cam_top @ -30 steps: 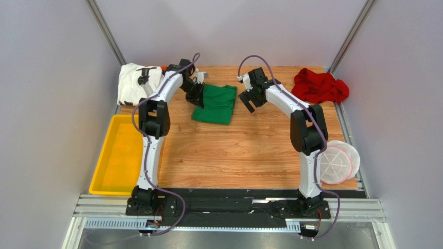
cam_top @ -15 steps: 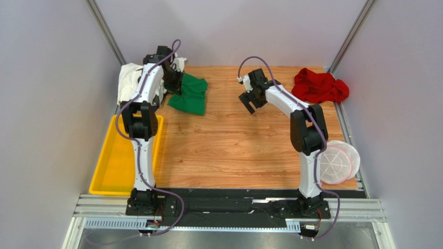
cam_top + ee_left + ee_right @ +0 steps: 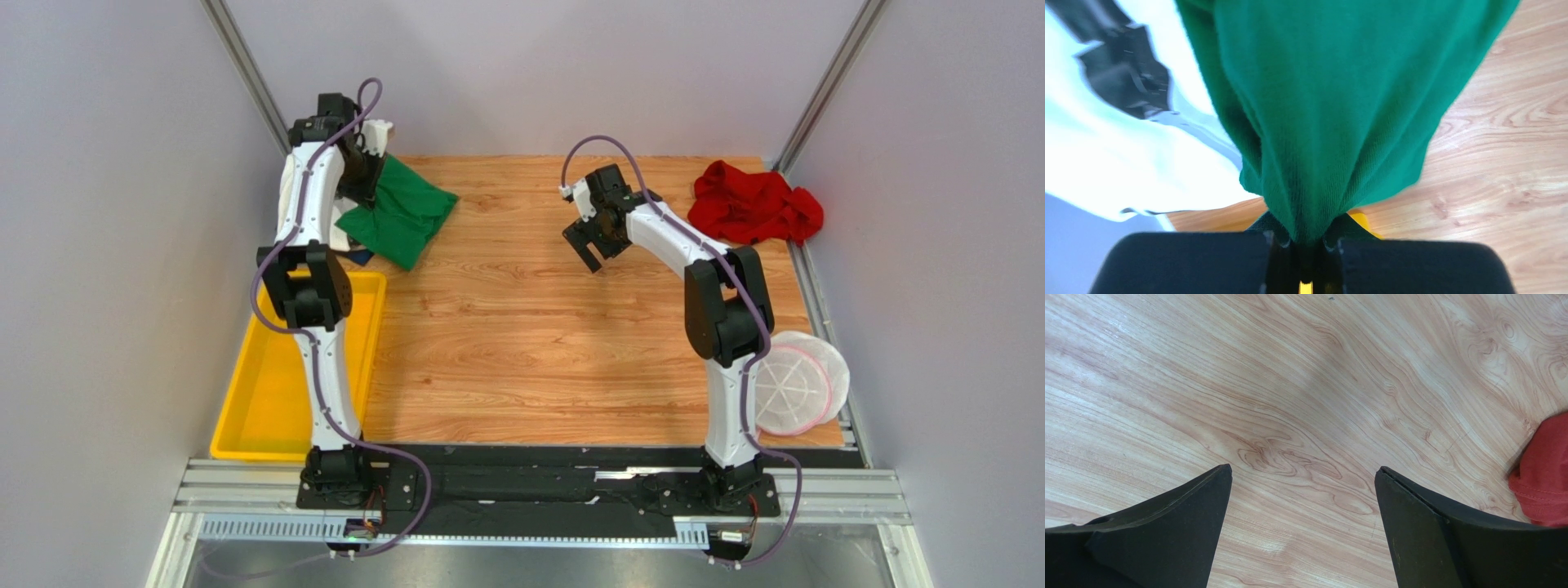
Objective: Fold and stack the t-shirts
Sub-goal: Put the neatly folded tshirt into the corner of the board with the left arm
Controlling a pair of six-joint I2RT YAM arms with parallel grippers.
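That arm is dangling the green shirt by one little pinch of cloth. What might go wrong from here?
1. The left gripper pinches only one bunched edge of the green t-shirt, so the cloth may slip out or sag out of shape.
2. It hangs at the edge of the white t-shirt, so it might land askew or drag that shirt.
3. The right gripper is open and far off, so it cannot steady the cloth.
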